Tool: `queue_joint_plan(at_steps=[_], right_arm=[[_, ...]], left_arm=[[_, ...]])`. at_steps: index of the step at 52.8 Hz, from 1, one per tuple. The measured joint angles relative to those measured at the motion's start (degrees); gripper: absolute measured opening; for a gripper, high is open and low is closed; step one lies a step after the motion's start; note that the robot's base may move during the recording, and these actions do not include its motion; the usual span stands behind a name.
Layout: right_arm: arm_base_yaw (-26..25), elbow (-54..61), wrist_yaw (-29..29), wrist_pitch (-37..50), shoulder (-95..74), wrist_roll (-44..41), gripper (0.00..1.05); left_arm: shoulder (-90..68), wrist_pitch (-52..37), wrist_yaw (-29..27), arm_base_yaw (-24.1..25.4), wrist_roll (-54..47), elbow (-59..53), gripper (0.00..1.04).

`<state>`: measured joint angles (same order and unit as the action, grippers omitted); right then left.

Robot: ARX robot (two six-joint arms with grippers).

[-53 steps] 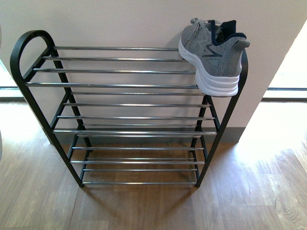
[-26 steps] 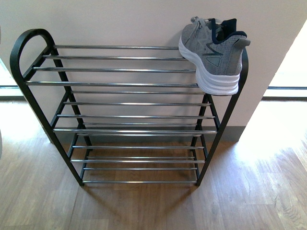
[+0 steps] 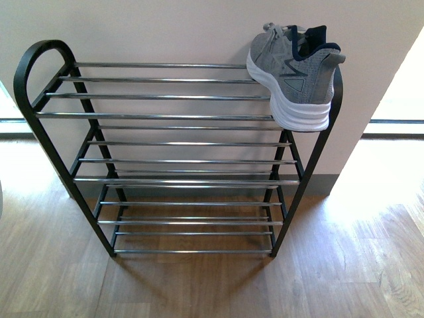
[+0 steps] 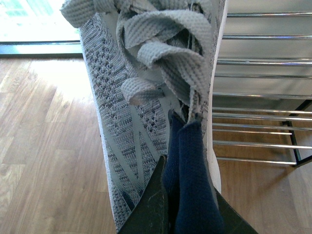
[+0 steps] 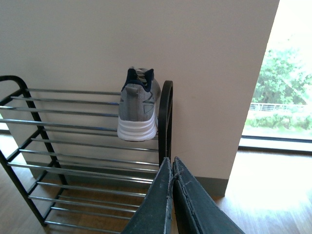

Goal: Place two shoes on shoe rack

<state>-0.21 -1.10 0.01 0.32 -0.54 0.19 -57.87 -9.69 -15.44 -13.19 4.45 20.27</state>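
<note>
One grey knit sneaker [image 3: 291,76] of the two is already on the shoe rack [image 3: 165,116]. It sits at the right end of the top tier with its toe toward the wall, and its heel and white sole [image 3: 301,114] jut out past the front chrome bar. By my reading the task is about half done.

The second sneaker [image 4: 141,97] is not yet placed. In the left wrist view it hangs from the left hand [image 4: 187,195], whose dark fingers are clamped on the navy lining [image 4: 187,161] at the shoe's opening. The shoe is off the wooden floor [image 4: 48,146] and beside the rack, not touching any bar that I can see. It is the same grey knit, with loose woven laces [image 4: 161,53] bunched above the grip and a strip of white sole along one edge.

The right hand [image 5: 172,163] faces the rack from near its right end, fingers pressed together with nothing between them.

What is left, as I judge it, is setting the held sneaker on a tier. The top tier is bare to the left of its mate.
</note>
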Motion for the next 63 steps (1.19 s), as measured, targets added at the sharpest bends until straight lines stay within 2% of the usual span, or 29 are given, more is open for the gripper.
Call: queue_joint_plan(at_steps=[18, 20, 29, 45, 63], right_arm=[[0.0, 0.0, 0.0, -0.13, 0.17, -0.02, 0.01], [0.0, 0.0, 0.0, -0.13, 0.17, -0.02, 0.05], [0.0, 0.0, 0.0, -0.13, 0.17, -0.02, 0.33], [0.0, 0.0, -0.17, -0.17, 0.22, -0.02, 0.96], [0.11, 0.0, 0.2, -0.24, 0.26, -0.02, 0.96]], left_arm=[[0.0, 0.0, 0.04, 0.0, 0.0, 0.0, 0.03], [0.0, 0.0, 0.09, 0.0, 0.0, 0.0, 0.03], [0.0, 0.0, 0.04, 0.0, 0.0, 0.0, 0.03], [0.0, 0.0, -0.72, 0.04, 0.07, 0.0, 0.03], [-0.02, -0.02, 1.03, -0.5, -0.07, 0.0, 0.03]])
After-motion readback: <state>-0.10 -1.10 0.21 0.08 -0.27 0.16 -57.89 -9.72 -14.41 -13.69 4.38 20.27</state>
